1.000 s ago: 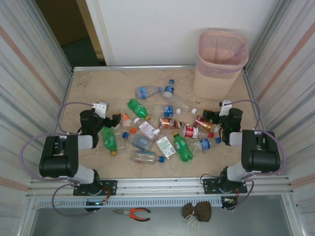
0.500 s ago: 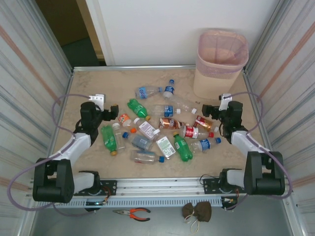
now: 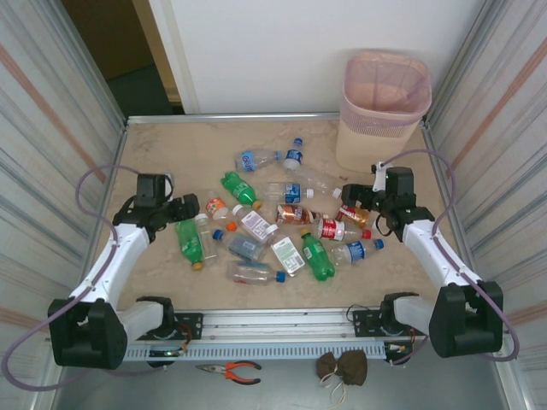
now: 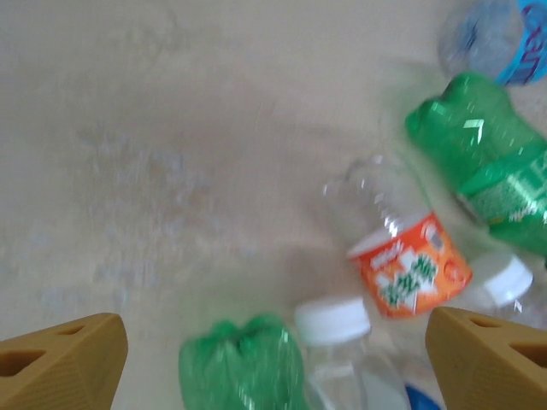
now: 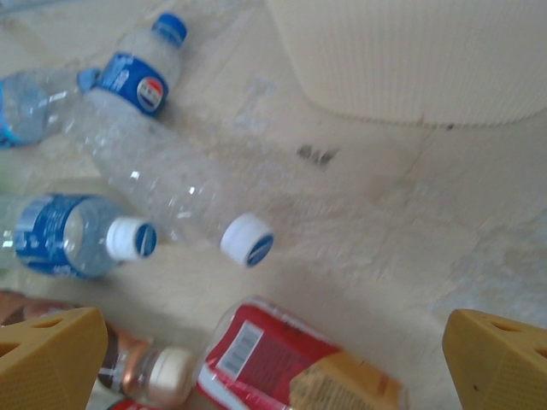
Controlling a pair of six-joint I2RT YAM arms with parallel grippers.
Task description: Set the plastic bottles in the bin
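Several plastic bottles (image 3: 282, 224) lie scattered on the table's middle. The pale pink bin (image 3: 385, 109) stands at the far right. My left gripper (image 3: 188, 205) is open at the pile's left edge. Between its tan fingers (image 4: 60, 363) show a green bottle's base (image 4: 244, 367) and a white-capped clear bottle (image 4: 335, 323), with an orange-labelled bottle (image 4: 408, 272) beyond. My right gripper (image 3: 352, 195) is open at the pile's right edge, over a red-labelled bottle (image 5: 269, 359). A crushed clear bottle with a white cap (image 5: 246, 239) lies just ahead of it.
Metal walls close in the table's left and right sides. The bin's pale base (image 5: 410, 60) stands close beyond the right gripper. Bare tabletop (image 3: 162, 149) lies to the far left. Pliers (image 3: 231, 369) and a brown pouch (image 3: 342, 366) sit below the front rail.
Both arms have swung their elbows back toward the front rail. Each gripper has risen above the bottles at its edge of the pile.
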